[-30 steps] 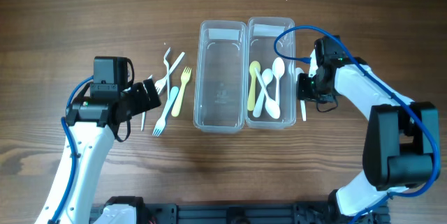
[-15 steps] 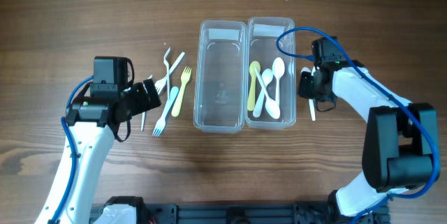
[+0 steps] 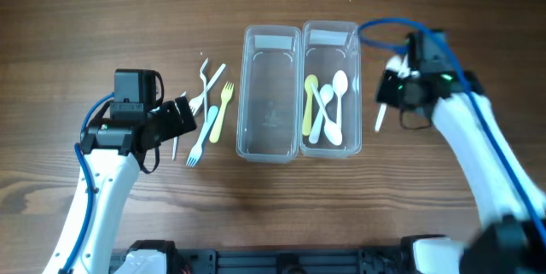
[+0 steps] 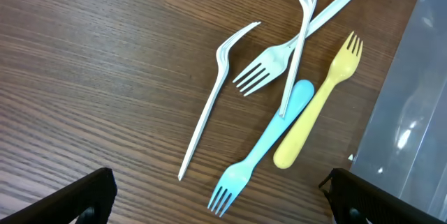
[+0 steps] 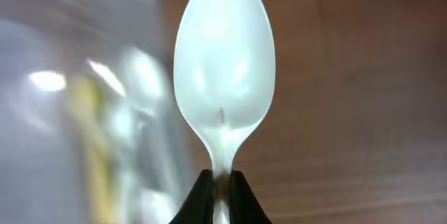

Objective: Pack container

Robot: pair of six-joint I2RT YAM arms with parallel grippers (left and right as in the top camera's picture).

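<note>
Two clear containers stand side by side: the left one [image 3: 271, 95] holds nothing, the right one [image 3: 331, 35] holds a yellow spoon [image 3: 309, 103] and several white spoons [image 3: 334, 103]. My right gripper [image 3: 394, 88] is shut on a white spoon [image 5: 220, 56], lifted just right of the right container; the spoon's handle [image 3: 380, 119] hangs below it. My left gripper [image 4: 216, 203] is open above the forks: a blue fork [image 4: 262, 147], a yellow fork [image 4: 318, 102] and white forks [image 4: 279, 56]. In the overhead view the forks [image 3: 209, 107] lie left of the containers.
The left container's edge [image 4: 412, 98] shows at the right of the left wrist view. A blue cable [image 3: 375, 26] loops above the right arm. The bare wooden table [image 3: 273, 206] extends in front of the containers.
My right gripper has lifted the white spoon off the table and moved right and up, away from the container's side. The left arm has not moved.
</note>
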